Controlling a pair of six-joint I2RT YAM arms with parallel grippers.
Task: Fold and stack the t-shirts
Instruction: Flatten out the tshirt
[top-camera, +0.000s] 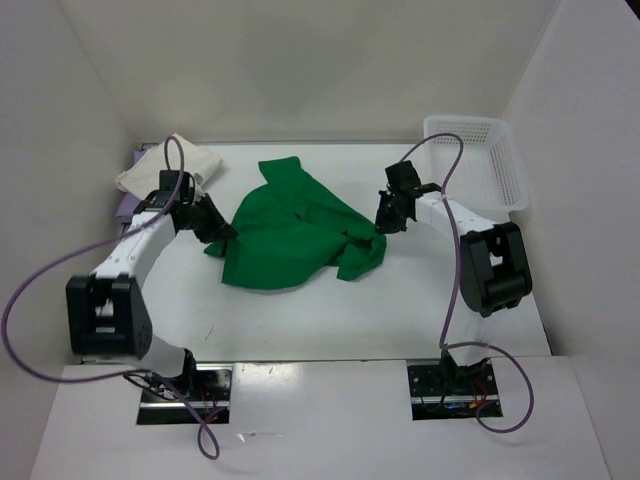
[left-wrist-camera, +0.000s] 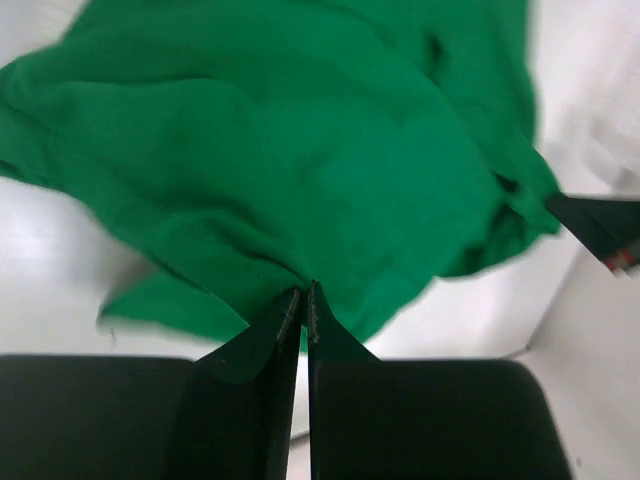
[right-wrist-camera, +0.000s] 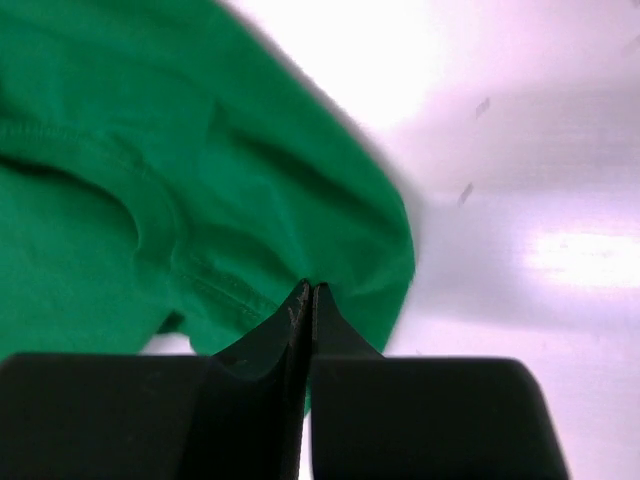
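Top external view, mid-frame: one green t-shirt is spread out crumpled, my left gripper pinched tight on its left edge and my right gripper pinched on its right corner. Upper left, one cream t-shirt sits on one lavender t-shirt. Upper right stands one white basket.

lavender t-shirt mostly under cream t-shirt, green t-shirt blurred

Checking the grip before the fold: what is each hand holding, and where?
Both pinch the green t-shirt: left hand on its left edge, right hand on its hemmed right edge.
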